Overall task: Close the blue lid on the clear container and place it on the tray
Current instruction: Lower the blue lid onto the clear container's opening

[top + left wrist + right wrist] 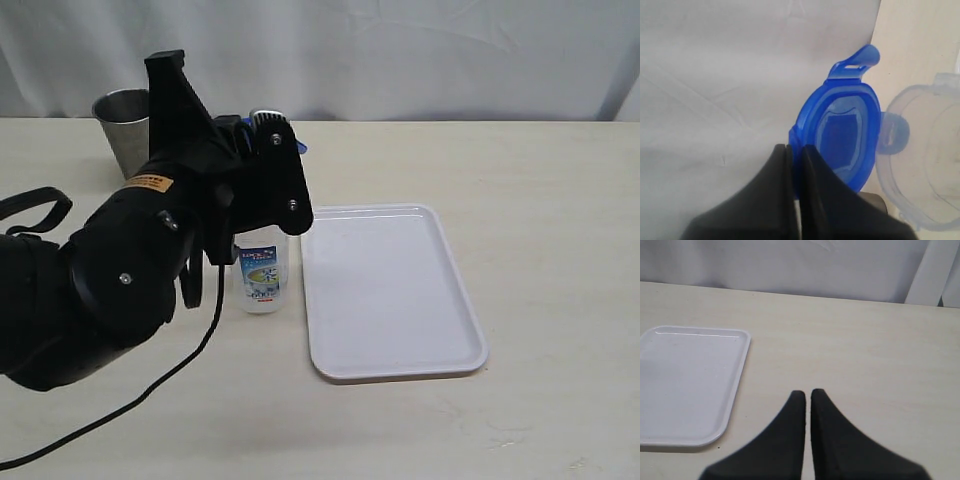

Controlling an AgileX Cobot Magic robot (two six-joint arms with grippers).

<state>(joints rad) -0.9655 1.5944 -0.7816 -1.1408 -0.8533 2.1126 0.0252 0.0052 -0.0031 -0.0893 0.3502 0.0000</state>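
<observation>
Left gripper [795,150] pinches the rim of the blue lid [842,135], which stands flipped open beside the clear container's [262,272] mouth. Container stands upright at centre-left of the exterior view, just left of the tray [390,290].

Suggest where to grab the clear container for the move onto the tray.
Probably the clear container's straight wall at label height, jaws level. It stands upright, and the blue lid held open by the left gripper crowds its mouth, ruling out a top grab. Come from the near side; the tray flanks its right.
</observation>
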